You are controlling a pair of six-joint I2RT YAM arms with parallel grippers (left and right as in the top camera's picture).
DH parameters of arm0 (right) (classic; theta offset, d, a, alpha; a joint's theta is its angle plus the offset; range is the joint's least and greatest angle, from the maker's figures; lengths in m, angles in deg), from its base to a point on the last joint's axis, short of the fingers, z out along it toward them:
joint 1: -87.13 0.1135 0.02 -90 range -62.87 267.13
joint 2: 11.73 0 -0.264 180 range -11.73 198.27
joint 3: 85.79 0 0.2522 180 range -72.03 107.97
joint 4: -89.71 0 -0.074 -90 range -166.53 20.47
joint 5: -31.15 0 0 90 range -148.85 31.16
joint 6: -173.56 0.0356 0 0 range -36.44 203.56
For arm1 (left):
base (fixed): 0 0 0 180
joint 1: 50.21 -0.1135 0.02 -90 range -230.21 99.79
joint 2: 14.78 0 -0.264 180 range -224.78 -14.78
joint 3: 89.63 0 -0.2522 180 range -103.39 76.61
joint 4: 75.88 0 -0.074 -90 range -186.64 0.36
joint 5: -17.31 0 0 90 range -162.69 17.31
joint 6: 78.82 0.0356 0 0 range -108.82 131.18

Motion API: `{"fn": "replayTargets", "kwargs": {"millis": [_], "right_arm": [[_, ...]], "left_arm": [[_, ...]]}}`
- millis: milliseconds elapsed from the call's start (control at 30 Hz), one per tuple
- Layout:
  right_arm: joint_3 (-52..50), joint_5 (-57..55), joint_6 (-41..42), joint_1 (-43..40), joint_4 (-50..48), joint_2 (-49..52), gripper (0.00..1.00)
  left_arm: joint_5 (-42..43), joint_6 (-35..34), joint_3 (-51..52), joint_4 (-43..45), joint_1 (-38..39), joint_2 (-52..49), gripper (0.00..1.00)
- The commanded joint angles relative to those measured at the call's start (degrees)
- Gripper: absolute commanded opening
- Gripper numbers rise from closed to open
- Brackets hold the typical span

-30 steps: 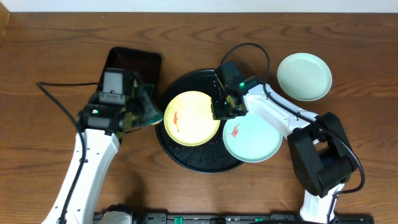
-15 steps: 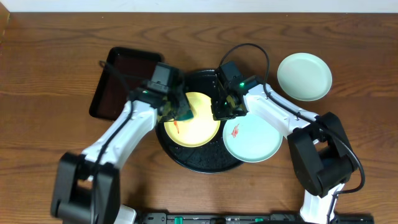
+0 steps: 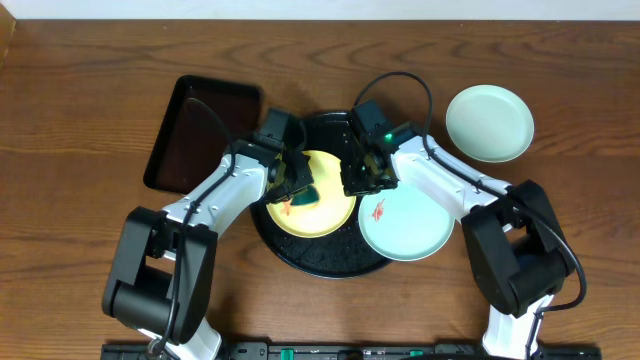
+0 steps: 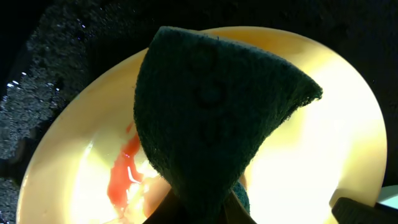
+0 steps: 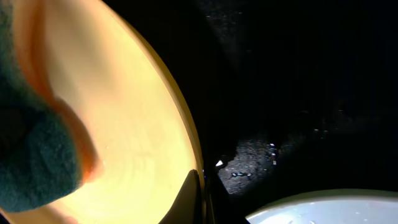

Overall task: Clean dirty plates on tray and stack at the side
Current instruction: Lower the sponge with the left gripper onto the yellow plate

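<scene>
The pale yellow plate [image 3: 325,208] lies on the left of the round black tray [image 3: 300,250] and has a red-orange smear [image 4: 121,174]. My left gripper [image 3: 299,186] is shut on a dark green sponge [image 4: 211,112] and presses it onto this plate. My right gripper [image 3: 358,181] is shut on the yellow plate's right rim [image 5: 186,134]. A mint-blue plate [image 3: 410,228] with a red smear lies on the tray's right side. A second mint-blue plate [image 3: 489,122], with no smear in view, sits on the table to the right.
A smaller rectangular black tray [image 3: 195,135] lies at the left on the wooden table [image 3: 90,220]. My right arm's cable loops above the round tray. Both arms reach in over the round tray.
My left arm has swung right from beside the rectangular tray and brought the sponge down onto the yellow plate. My right gripper has kept its hold on the rim.
</scene>
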State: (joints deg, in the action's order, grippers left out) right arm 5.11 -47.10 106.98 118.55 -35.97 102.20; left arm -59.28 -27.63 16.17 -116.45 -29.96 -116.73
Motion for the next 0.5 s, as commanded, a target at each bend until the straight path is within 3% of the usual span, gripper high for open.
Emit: {"fn": "replayTargets", "kwargs": {"millis": [0,433,467], "right_arm": [[0.0,-4.5,-0.8,-0.1,0.4,-0.3,0.01],[0.0,-4.5,-0.8,-0.1,-0.4,-0.3,0.01],[0.0,-4.5,-0.7,-0.1,-0.5,-0.3,0.01]], "left_arm": [[-0.3,-0.1,0.5,-0.9,0.0,-1.0,0.08],[-0.3,-0.1,0.5,-0.8,3.1,-1.0,0.09],[-0.3,-0.1,0.5,-0.7,3.7,-1.0,0.12]]}}
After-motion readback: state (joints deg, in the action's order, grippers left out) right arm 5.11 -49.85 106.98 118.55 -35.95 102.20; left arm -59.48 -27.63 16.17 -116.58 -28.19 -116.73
